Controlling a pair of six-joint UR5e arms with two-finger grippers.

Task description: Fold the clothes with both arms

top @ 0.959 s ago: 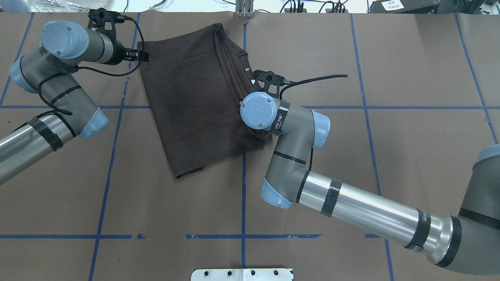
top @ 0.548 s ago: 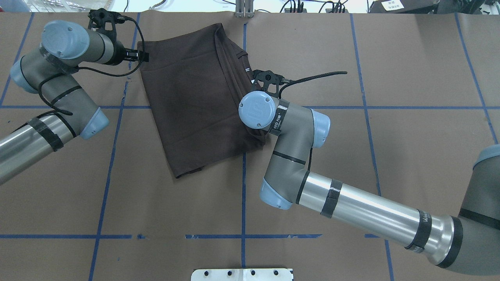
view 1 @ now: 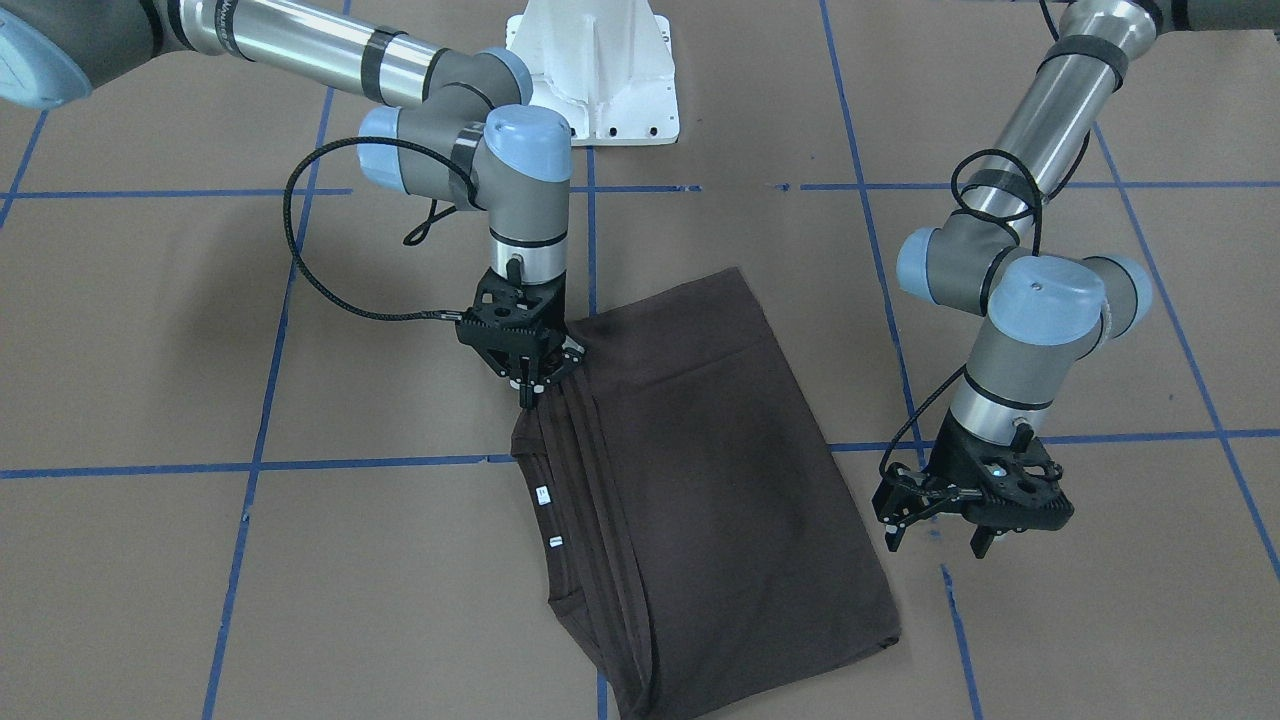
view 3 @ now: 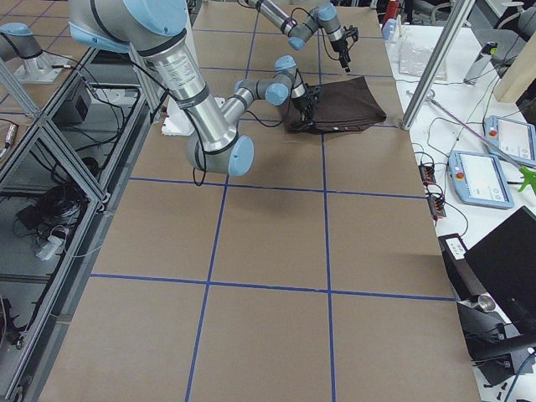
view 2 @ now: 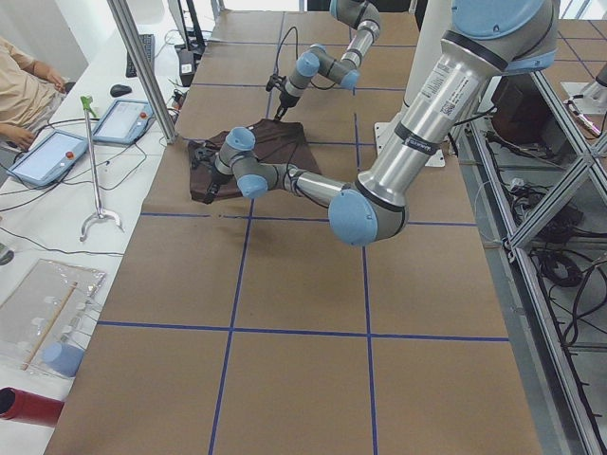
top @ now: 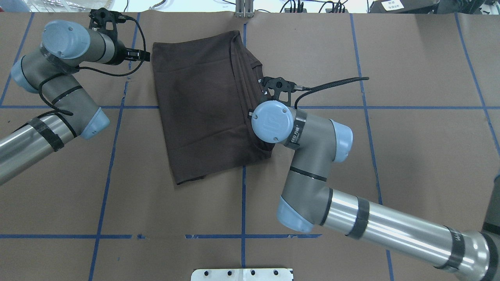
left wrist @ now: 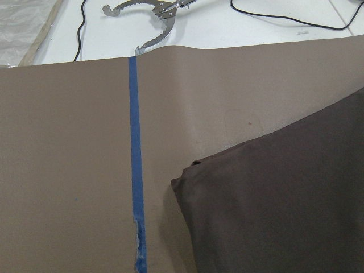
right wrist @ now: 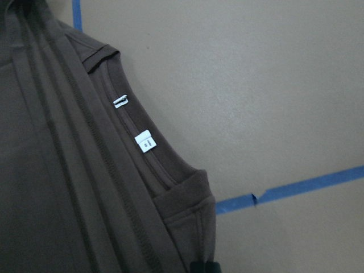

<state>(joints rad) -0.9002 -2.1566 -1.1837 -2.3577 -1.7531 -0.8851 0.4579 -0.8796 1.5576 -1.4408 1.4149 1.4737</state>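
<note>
T-shirt (top: 203,97) edge within right end effector (view 1: 527,395)

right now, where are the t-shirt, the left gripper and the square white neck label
T-shirt (top: 195,105), overhead exterior view, on the flat folded body.
left gripper (view 1: 936,542), exterior front-facing view, midway between its open fingertips.
neck label (right wrist: 144,141), right wrist-mounted view, on the square white tag at the collar.
</note>
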